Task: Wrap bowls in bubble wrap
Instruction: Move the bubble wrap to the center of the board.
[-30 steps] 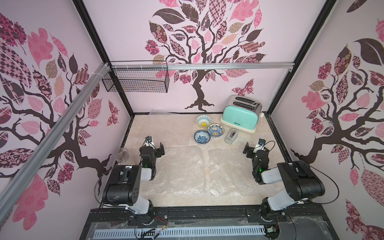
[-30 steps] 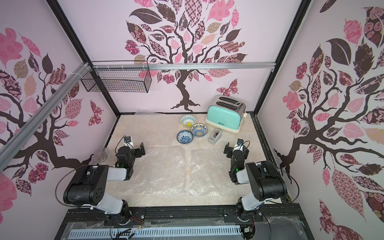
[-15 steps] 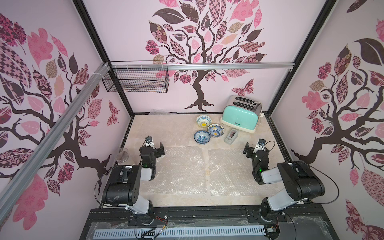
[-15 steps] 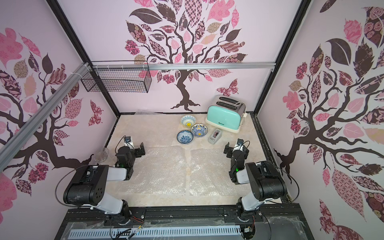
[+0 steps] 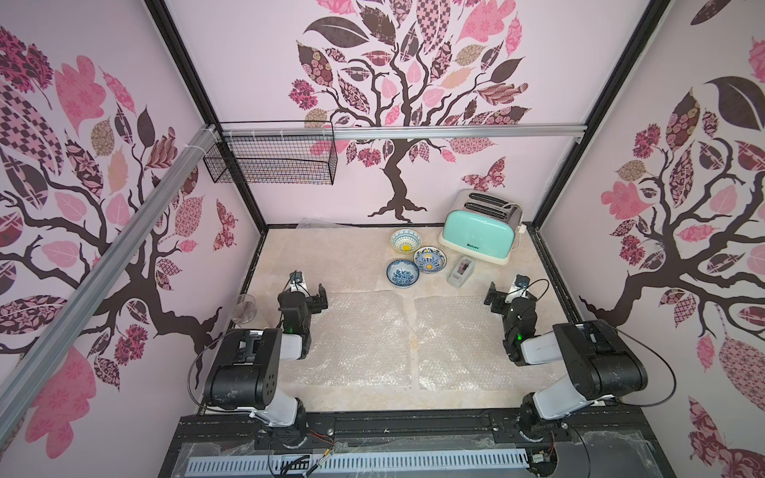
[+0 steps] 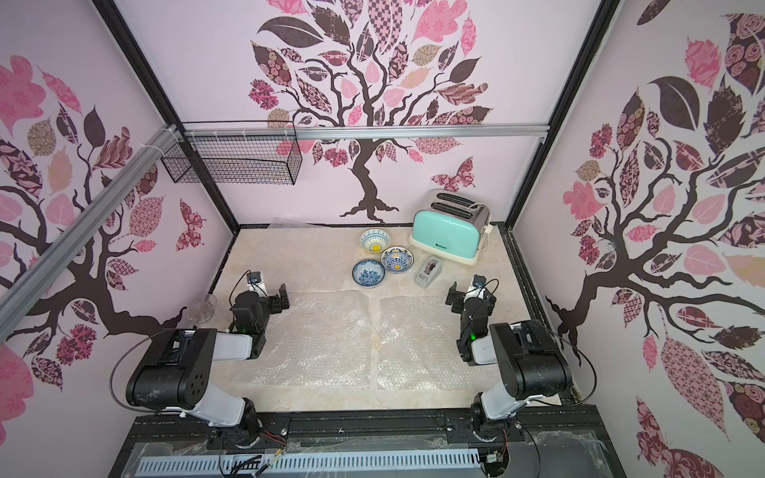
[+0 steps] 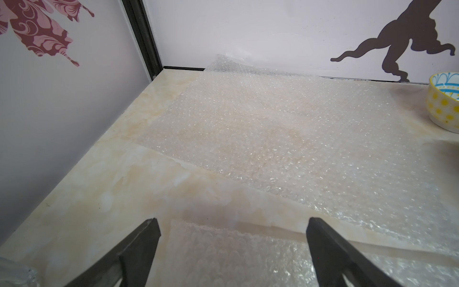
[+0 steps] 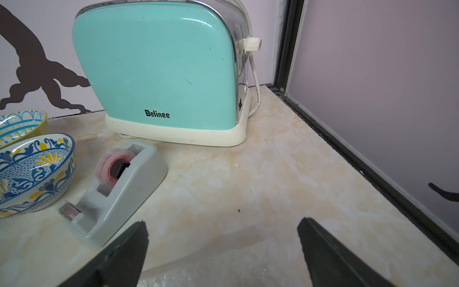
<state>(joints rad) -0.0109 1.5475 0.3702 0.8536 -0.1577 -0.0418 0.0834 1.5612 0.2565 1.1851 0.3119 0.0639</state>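
Near toaster (image 5: 476, 231): 3 blue-wht bowls (image 5: 430, 260) clustered; bubble wrap (image 5: 356, 335) flat, clear; left gripper (image 7: 232, 220), right gripper (image 8: 223, 221) spread, empty.

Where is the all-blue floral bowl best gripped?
Pinch the rim of the blue floral bowl from above, one finger inside and one outside, probably on its near side. It sits upright, mouth up, and a yellow-centred bowl sits close on its far side.

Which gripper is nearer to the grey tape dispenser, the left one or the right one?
Right. The right gripper, open, is close beside the tape dispenser; the left gripper, also open, is far off, on the other side of the bowls.
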